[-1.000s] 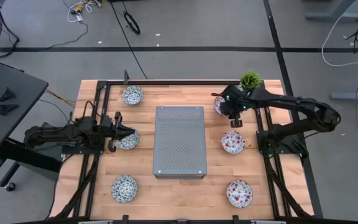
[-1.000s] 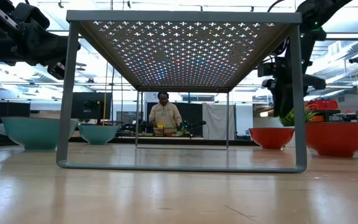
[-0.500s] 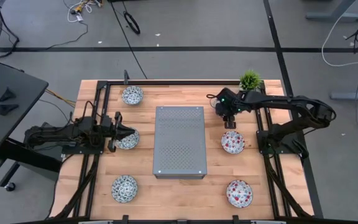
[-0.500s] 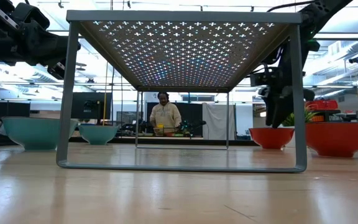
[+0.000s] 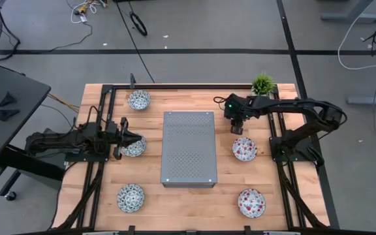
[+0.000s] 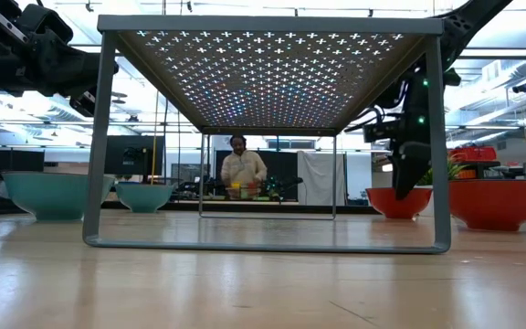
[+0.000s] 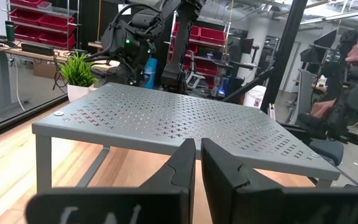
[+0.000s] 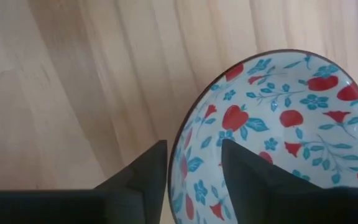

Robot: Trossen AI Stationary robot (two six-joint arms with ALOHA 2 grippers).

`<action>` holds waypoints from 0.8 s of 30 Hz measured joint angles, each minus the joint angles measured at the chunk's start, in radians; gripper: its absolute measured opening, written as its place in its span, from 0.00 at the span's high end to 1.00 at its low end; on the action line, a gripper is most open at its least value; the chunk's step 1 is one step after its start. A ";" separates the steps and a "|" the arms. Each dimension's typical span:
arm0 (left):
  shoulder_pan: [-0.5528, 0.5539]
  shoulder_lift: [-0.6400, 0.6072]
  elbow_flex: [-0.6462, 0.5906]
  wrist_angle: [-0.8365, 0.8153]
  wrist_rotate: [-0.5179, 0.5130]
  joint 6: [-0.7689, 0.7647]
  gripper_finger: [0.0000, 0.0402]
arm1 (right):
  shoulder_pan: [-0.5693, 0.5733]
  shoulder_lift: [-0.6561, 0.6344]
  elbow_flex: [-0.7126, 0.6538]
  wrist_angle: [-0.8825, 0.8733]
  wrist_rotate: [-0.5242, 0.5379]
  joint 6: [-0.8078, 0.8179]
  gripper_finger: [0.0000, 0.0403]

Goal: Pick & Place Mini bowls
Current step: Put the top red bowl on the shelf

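Note:
Three red-patterned mini bowls stand along the table's right side. The far one (image 8: 278, 118) lies under my right gripper (image 8: 191, 163), which points down and is open. One finger (image 8: 143, 171) stands outside the bowl's rim (image 8: 180, 155) and the other (image 8: 247, 171) over its inside; no touch shows. The other two red bowls (image 5: 244, 149) (image 5: 250, 203) rest on their bases nearer. Three blue-green bowls (image 5: 139, 100) (image 5: 130, 197) (image 5: 133, 149) stand on the left. My left gripper (image 5: 139, 140) hovers shut and level above the middle one, holding nothing.
A grey perforated box-shaped stand (image 5: 188, 148) fills the table's middle between the two rows of bowls. A small green potted plant (image 5: 262, 83) stands at the far right corner, just behind my right arm. In the room beyond the table a person (image 6: 243, 169) shows.
My right gripper has come down and a little toward the table's left, rolling about its own axis, until it covers the far red bowl in the high view. No bowl has moved.

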 joint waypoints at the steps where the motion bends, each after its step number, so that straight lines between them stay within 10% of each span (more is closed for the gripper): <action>1: 0.000 0.000 0.000 0.000 0.000 -0.001 0.92 | 0.000 0.003 0.000 0.001 0.000 0.000 0.63; 24: 0.000 0.000 0.000 0.000 0.000 0.000 0.92 | 0.002 0.001 0.002 -0.016 0.014 -0.039 0.98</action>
